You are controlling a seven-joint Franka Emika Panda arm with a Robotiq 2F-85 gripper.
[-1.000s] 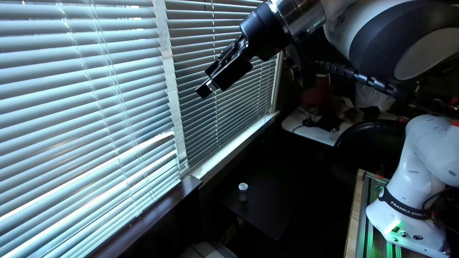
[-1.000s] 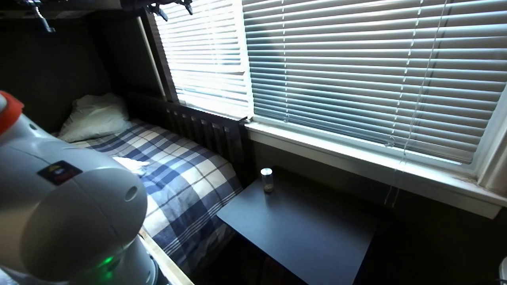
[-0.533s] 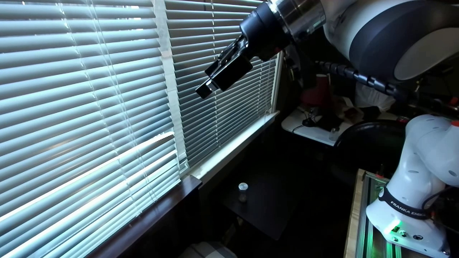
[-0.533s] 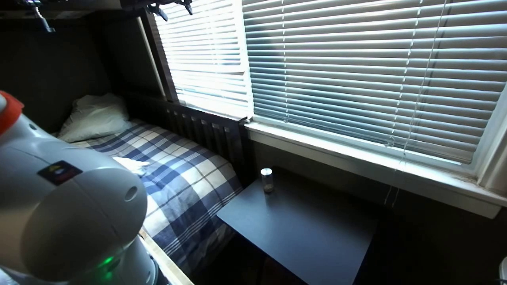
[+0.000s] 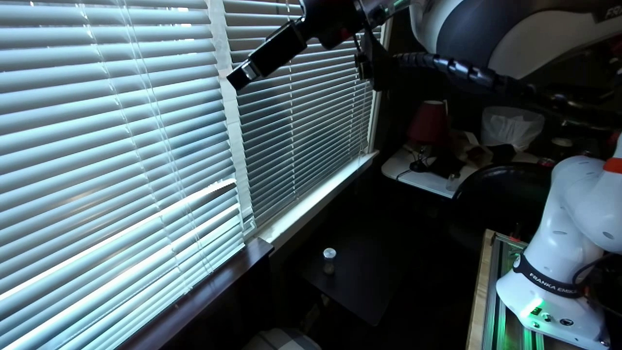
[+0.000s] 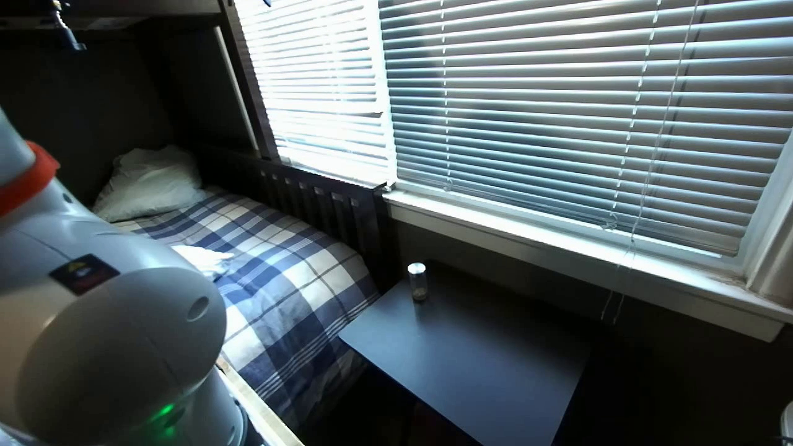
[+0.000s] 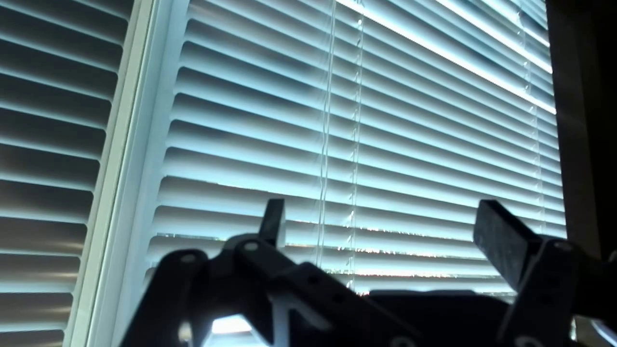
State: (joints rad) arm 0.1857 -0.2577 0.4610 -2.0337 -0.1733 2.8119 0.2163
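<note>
though straight ahead, blinds [image 7: 424, 149] beyond the gripper [image 7: 381, 217]; fingers [image 7: 501, 241] apart

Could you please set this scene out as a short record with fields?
End effector: gripper, wide open
Held: nothing visible
Nearest: slatted window blinds, lowered, with cords hanging in front
Contact: cannot tell whether it touches them
Low surface: dark table, a clear jar with a shiny lid upright on it
Bed: plaid bedspread, pale pillow
Background: red-shaded lamp on a white table
</note>
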